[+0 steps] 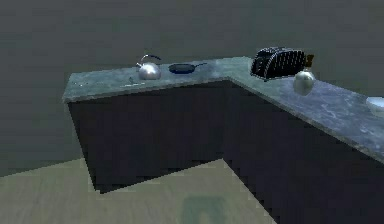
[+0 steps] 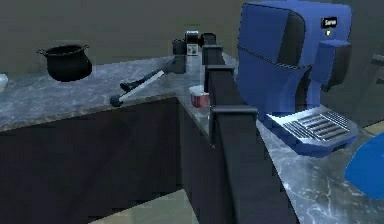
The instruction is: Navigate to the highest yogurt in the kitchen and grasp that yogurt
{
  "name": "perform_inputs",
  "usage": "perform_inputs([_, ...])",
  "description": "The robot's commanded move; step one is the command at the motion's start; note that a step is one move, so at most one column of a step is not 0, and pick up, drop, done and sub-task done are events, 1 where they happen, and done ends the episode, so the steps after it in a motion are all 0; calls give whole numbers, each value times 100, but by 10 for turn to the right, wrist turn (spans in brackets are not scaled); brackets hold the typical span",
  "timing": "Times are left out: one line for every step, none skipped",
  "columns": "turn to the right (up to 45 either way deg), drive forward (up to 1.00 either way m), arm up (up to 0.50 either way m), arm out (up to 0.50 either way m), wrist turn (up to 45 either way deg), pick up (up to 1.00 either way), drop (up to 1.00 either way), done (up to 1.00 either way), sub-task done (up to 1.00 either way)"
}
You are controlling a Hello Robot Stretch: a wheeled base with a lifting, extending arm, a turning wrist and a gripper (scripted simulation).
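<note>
The arm (image 2: 240,150) is a dark, near-black square bar with flat faces and sharp edges, its top face catching a slightly lighter grey sheen. Partway along it, a thicker square collar (image 2: 228,110) steps out where one section meets the next. At the bar's 12 o'clock end stand two small white squares (image 2: 194,38) with black marks. At their 9 o'clock is the gripper (image 2: 180,47), a small dark body; its two long fingers reach down-left over the counter.

blk pot (image 2: 65,62) left | blue coffee mach (image 2: 290,60) right | arm bar (image 2: 240,150) ctr, cup (image 2: 199,98) just left
</note>
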Motion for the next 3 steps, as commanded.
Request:
perform_inputs([0,0,0,0,450,0,0,0,0])
perform_inputs([0,0,0,0,450,0,0,0,0])
perform_inputs([0,0,0,0,180,0,0,0,0])
